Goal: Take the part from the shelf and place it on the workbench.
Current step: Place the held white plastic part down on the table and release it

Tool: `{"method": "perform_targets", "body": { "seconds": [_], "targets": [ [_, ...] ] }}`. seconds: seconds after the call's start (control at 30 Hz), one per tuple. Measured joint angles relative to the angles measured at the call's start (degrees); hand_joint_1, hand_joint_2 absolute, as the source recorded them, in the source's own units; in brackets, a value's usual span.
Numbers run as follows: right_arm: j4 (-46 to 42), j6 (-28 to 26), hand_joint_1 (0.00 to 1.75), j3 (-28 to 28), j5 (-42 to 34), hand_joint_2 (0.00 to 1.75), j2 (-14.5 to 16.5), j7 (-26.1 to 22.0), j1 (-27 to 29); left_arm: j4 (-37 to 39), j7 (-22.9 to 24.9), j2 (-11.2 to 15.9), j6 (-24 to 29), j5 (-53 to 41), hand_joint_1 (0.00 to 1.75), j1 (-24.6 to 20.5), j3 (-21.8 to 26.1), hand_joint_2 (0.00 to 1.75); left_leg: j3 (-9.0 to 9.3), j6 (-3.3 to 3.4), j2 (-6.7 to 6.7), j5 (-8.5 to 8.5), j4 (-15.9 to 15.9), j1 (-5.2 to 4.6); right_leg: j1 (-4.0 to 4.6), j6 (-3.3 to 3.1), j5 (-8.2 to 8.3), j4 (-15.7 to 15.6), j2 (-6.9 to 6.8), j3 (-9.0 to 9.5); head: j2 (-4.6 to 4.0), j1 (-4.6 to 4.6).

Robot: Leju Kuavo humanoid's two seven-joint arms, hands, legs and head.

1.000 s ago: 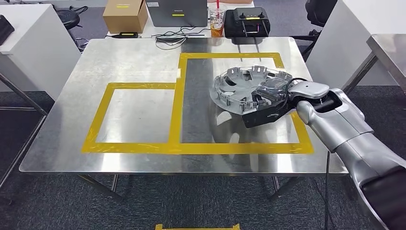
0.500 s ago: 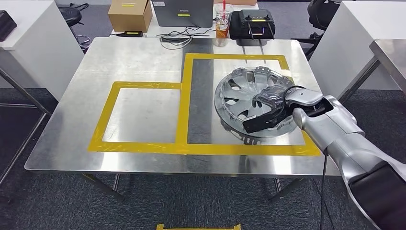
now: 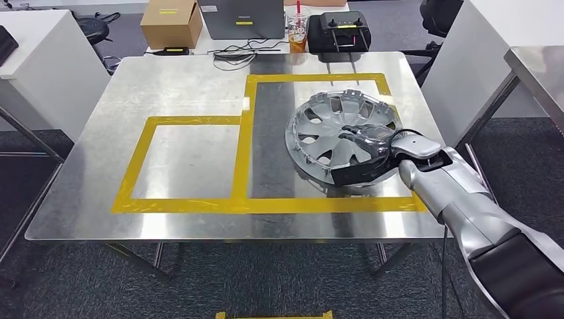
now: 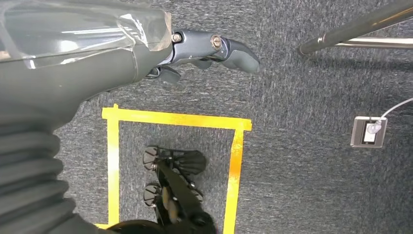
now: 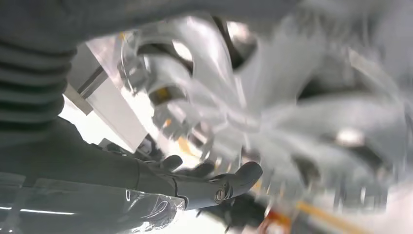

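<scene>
Placing step: right hand fingers let go of the near rim of the wheel cover, tilted over the workbench inside the yellow tape; next, let it lie flat and withdraw; left hand hangs loose, holding nothing.

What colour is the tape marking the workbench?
Yellow tape, clearest in the head view.

Part motion-blurred; right hand hides its rim.

One wheel cover, one workbench, one cardboard box, one drink cup, one controller
</scene>
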Motion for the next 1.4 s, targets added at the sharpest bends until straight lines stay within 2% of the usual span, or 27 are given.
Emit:
{"method": "perform_targets", "body": {
  "seconds": [0.07,0.2,0.27,0.33,0.37,0.4,0.43,0.47,0.5,0.53,0.6,0.7,0.77,0.83,0.87,0.9,0.93,1.0,1.03,1.07,1.13,1.2,1.23,1.27,1.33,1.37,1.4],
  "targets": [
    [-3.4,-2.6,0.0,-3.5,-1.7,0.0,0.1,1.5,1.9,-0.8,0.2,-0.2,-1.1,0.3,0.0,-0.1,0.1,0.0,2.73,0.54,0.02,1.06,-4.8,-0.3,0.23,0.16,0.01,0.0,0.03,0.0,0.0,0.01],
    [-19.7,-5.6,0.0,-14.9,-2.8,0.0,-0.3,3.5,11.2,-1.8,-0.9,-0.7,-2.2,0.4,0.0,-0.1,0.1,0.0,3.65,1.72,-0.09,1.41,-6.3,-0.22,0.36,1.02,-0.44,0.3,-0.13,-0.16,0.0,0.05],
    [-30.9,-5.8,0.0,-22.0,-2.6,0.0,-0.5,2.9,17.2,-2.0,-1.8,-1.0,-2.2,0.4,0.0,-0.1,0.0,0.0,4.04,2.34,-0.31,1.87,-7.1,0.04,0.34,0.85,-2.88,5.0,-0.22,-2.35,0.0,0.15],
    [-41.4,-6.3,0.0,-28.7,-2.2,0.0,-0.5,0.9,23.6,-2.0,-2.3,-1.2,-1.8,0.4,0.0,0.0,0.0,0.0,3.98,2.51,-0.76,1.9,-7.1,0.03,0.3,0.68,-6.07,12.9,-0.21,-6.07,0.0,0.21],
    [-46.5,-6.7,0.0,-31.9,-2.1,0.0,-0.4,-0.3,27.2,-2.0,-2.5,-1.3,-1.6,0.5,0.0,0.0,0.1,0.0,3.95,2.53,-0.99,1.89,-7.0,0.02,0.25,0.87,-6.87,15.6,-0.22,-7.32,0.0,0.22],
    [-51.2,-7.1,0.0,-34.8,-2.0,0.0,-0.3,-1.6,30.5,-2.0,-2.6,-1.4,-1.4,0.5,0.0,0.1,0.1,0.0,3.93,2.52,-1.19,1.87,-6.9,0.02,0.17,1.26,-6.85,16.1,-0.22,-7.6,0.0,0.25],
    [-55.9,-7.4,0.0,-37.8,-1.8,0.0,-0.1,-2.9,33.4,-2.0,-2.7,-1.5,-1.2,0.5,0.0,0.2,0.1,0.0,3.91,2.46,-1.32,1.82,-6.8,0.03,0.07,1.79,-5.98,14.3,-0.25,-6.73,0.0,0.28],
    [-59.7,-7.7,0.0,-40.3,-1.7,0.0,0.1,-3.8,35.9,-2.0,-2.7,-1.6,-1.1,0.5,0.0,0.3,0.1,0.0,3.85,2.31,-1.4,1.72,-6.6,0.03,-0.06,2.35,-4.56,10.5,-0.35,-4.87,0.0,0.31],
    [-63.2,-8.0,0.0,-42.7,-1.7,0.0,0.4,-4.7,38.2,-2.0,-2.7,-1.6,-1.1,0.5,0.0,0.3,0.1,0.0,3.7,2.07,-1.44,1.53,-6.2,-0.05,-0.13,2.68,-3.21,6.3,-0.59,-2.87,0.0,0.33],
    [-66.8,-8.5,0.0,-45.3,-1.9,0.0,0.7,-5.7,40.9,-2.0,-2.7,-1.7,-1.1,0.5,0.0,0.4,0.1,0.0,3.52,1.76,-1.51,1.27,-5.7,-0.15,-0.12,2.61,-2.06,3.0,-0.76,-1.23,0.0,0.31],
    [-73.4,-9.3,0.0,-50.8,-3.1,0.0,1.4,-7.6,47.9,-2.2,-2.7,-1.7,-1.0,0.9,0.0,0.8,0.2,0.0,3.23,1.21,-1.67,0.88,-5.1,-0.32,0.13,1.79,-1.17,0.3,-1.03,0.26,0.0,0.27],
    [-79.4,-8.2,0.0,-58.0,-4.9,0.0,2.8,-8.6,57.3,-2.4,-2.1,-1.8,-0.7,2.1,0.0,1.7,0.2,0.0,3.0,0.54,-1.43,0.05,-4.5,-0.18,0.01,0.54,-0.6,0.3,-0.97,0.26,0.0,0.24],
    [-81.9,-6.1,0.0,-62.0,-4.9,0.0,4.0,-8.6,63.4,-2.5,-1.9,-1.8,-0.3,2.5,0.0,2.0,0.2,0.0,1.9,-0.06,-0.81,-3.57,-0.7,0.01,-0.28,-0.09,-0.2,0.1,-1.05,-0.01,0.0,0.14],
    [-83.2,-3.3,0.0,-65.4,-3.8,0.0,5.8,-8.6,68.4,-2.5,-1.9,-1.8,0.0,2.6,0.0,2.2,0.2,0.0,-0.27,-0.53,-0.39,-8.59,6.4,0.17,-0.21,-0.48,0.23,0.1,-1.16,-0.66,0.0,0.05],
    [-83.4,-1.7,0.0,-67.0,-3.1,0.0,6.8,-8.7,70.4,-2.5,-1.9,-1.8,0.1,2.6,0.0,2.2,0.2,0.0,-0.94,-0.63,-0.29,-10.22,9.4,0.2,-0.17,-0.57,0.53,0.1,-1.16,-1.13,0.0,0.05],
    [-83.5,0.0,0.0,-68.5,-2.4,0.0,7.8,-8.9,72.0,-2.5,-1.8,-1.8,0.2,2.6,0.0,2.2,0.2,0.0,-0.61,-0.62,-0.22,-10.77,10.3,0.19,-0.1,-0.61,0.91,0.1,-1.15,-1.63,0.0,0.04],
    [-83.6,1.9,0.0,-70.1,-1.5,0.0,8.9,-9.1,73.4,-2.5,-1.7,-1.8,0.2,2.8,0.0,2.2,0.2,0.0,0.95,-0.46,-0.17,-10.31,9.0,0.16,-0.03,-0.58,1.33,0.1,-1.08,-2.1,0.0,0.04],
    [-83.4,5.6,0.0,-73.3,0.3,0.0,11.2,-9.6,75.7,-2.5,-1.4,-1.8,0.2,3.4,0.0,2.2,0.2,0.0,6.98,0.39,-0.17,-8.03,0.5,-0.11,0.11,-0.4,2.22,0.1,-0.86,-2.87,0.0,0.06],
    [-83.1,7.4,0.0,-74.7,1.4,0.0,12.3,-10.0,76.5,-2.6,-1.2,-1.8,0.2,3.8,0.0,2.2,0.2,0.0,9.36,0.88,-0.15,-7.13,-3.3,-0.36,0.21,-0.19,2.68,0.0,-0.76,-3.02,0.0,0.12],
    [-82.7,8.9,0.0,-76.1,2.5,0.0,13.4,-10.6,77.1,-2.7,-1.0,-1.8,0.2,4.2,0.0,2.2,0.2,0.0,10.82,1.38,-0.13,-6.48,-5.9,-0.65,0.17,0.1,3.13,-0.1,-0.7,-3.08,0.0,0.08],
    [-81.2,11.6,0.0,-78.8,4.9,0.0,15.5,-12.2,77.9,-2.9,-0.5,-1.7,0.0,4.9,0.0,2.4,0.2,0.0,10.83,2.05,-0.06,-5.65,-6.9,-1.18,-0.04,0.89,4.03,-0.7,-0.7,-2.9,0.0,-0.04],
    [-79.1,14.7,0.0,-82.2,7.9,0.0,17.8,-14.3,78.4,-3.3,0.3,-1.7,-0.4,5.8,0.0,2.6,0.2,0.0,10.44,2.7,0.01,-3.92,-7.7,-1.2,-0.22,1.39,4.47,-1.0,-0.67,-3.01,0.0,-0.14],
    [-77.7,16.4,0.0,-84.3,10.0,0.0,19.0,-15.7,78.5,-3.4,0.7,-1.7,-0.7,6.3,0.0,2.7,0.2,0.0,10.04,3.05,0.06,-2.87,-8.2,-1.09,-0.22,1.26,3.45,-0.3,-0.63,-3.35,0.0,-0.08],
    [-76.2,17.7,0.0,-86.7,12.5,0.0,20.1,-17.2,78.5,-3.6,1.1,-1.7,-0.9,6.6,0.0,2.8,0.2,0.0,9.44,3.24,0.12,-1.81,-8.7,-0.94,-0.2,0.92,1.36,1.6,-0.6,-4.0,0.0,0.03],
    [-72.8,19.8,0.0,-91.7,18.4,0.0,22.3,-20.2,78.3,-3.7,1.8,-1.8,-1.3,7.0,0.0,3.2,0.2,0.0,7.74,3.41,0.2,-0.3,-8.8,-0.96,-0.28,0.29,-4.49,8.7,-0.56,-5.7,0.0,0.23],
    [-70.9,20.6,0.0,-94.1,21.5,0.0,23.3,-21.4,78.1,-3.7,2.0,-1.8,-1.4,7.1,0.0,3.4,0.2,0.0,6.91,3.34,0.23,0.37,-8.8,-0.98,-0.32,0.42,-6.46,12.4,-0.56,-6.21,0.0,0.27],
    [-68.9,21.1,0.0,-96.4,24.4,0.0,24.3,-22.3,78.0,-3.7,2.2,-1.9,-1.4,7.1,0.0,3.5,0.2,0.0,6.06,3.27,0.26,1.01,-8.6,-0.99,-0.38,0.87,-7.27,15.0,-0.56,-6.05,0.0,0.28]
  ]
}}
